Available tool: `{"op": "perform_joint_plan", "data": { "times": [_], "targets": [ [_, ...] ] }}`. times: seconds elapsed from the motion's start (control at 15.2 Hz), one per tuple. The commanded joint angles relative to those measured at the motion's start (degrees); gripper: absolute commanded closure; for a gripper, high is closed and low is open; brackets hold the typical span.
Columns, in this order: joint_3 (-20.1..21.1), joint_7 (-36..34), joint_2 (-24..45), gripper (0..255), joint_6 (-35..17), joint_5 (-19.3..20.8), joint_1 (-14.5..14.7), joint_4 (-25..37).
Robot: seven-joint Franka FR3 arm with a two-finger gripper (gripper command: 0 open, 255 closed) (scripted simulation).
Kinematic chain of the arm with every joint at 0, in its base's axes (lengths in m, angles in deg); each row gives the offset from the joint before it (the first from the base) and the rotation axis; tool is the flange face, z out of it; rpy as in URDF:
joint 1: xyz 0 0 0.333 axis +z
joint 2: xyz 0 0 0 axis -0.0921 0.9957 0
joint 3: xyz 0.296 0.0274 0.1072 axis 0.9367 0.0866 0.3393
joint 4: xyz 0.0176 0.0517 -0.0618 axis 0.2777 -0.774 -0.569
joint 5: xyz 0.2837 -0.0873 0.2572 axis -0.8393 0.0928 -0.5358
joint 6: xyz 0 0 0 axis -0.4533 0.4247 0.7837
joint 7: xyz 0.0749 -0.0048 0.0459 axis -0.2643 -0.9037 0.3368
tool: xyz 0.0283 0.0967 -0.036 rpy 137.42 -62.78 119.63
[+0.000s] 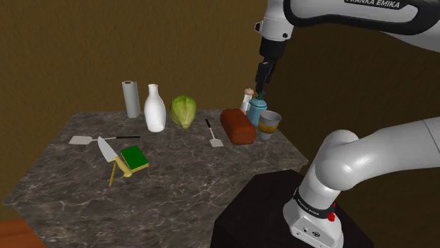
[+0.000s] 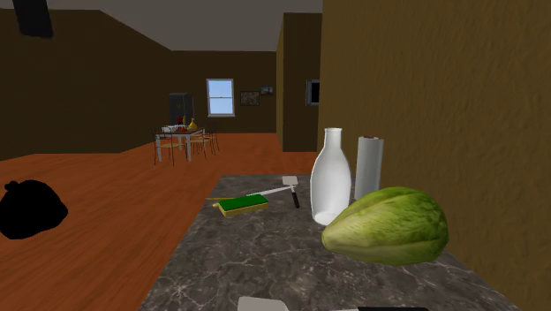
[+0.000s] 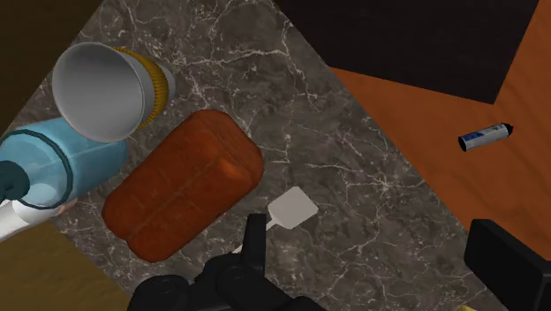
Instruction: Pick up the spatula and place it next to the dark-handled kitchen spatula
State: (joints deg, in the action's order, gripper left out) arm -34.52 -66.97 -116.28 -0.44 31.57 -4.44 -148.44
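Note:
A spatula (image 1: pixel 215 135) with a white blade and dark handle lies mid-table, between a green cabbage and a bread loaf; in the wrist view its blade (image 3: pixel 291 209) shows just beyond the left finger. A second spatula (image 1: pixel 92 139), with a grey blade and dark handle end, lies at the shoulder view's left and appears far back in the second exterior view (image 2: pixel 289 185). My gripper (image 1: pixel 260 86) hangs high above the table's front part, well forward of a blue bottle. Its fingers stand apart, open and empty (image 3: pixel 381 258).
A paper roll (image 1: pixel 131 98), white vase (image 1: pixel 154 109), cabbage (image 1: pixel 182 111), bread loaf (image 1: pixel 237 125), blue bottle (image 1: pixel 257 111) and cup (image 1: pixel 269 124) line the back. A knife (image 1: pixel 109 153) and green sponge (image 1: pixel 134 158) lie near the left spatula. The stand (image 1: pixel 282 211) is front right.

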Motion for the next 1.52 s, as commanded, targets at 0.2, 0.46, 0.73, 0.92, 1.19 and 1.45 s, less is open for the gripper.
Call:
{"op": "perform_joint_plan", "data": {
  "times": [0.2, 0.46, 0.73, 0.92, 1.19, 1.45],
  "targets": [
    [0.43, -3.92, 3.38, 0, -5.87, -0.7, -1.26, -2.49],
    [0.92, -9.0, 8.95, 0, -13.69, -1.39, -2.92, -4.7],
    [1.33, -13.92, 15.57, 0, -21.34, -1.84, -4.61, -5.63],
    [1.51, -17.53, 21.09, 0, -26.82, -1.98, -5.83, -5.5],
    [1.58, -22.22, 28.99, 0, -33.64, -1.97, -7.38, -4.26],
    [1.34, -26.76, 37.28, 0, -39.73, -1.79, -8.75, -1.87]
  ]
}}
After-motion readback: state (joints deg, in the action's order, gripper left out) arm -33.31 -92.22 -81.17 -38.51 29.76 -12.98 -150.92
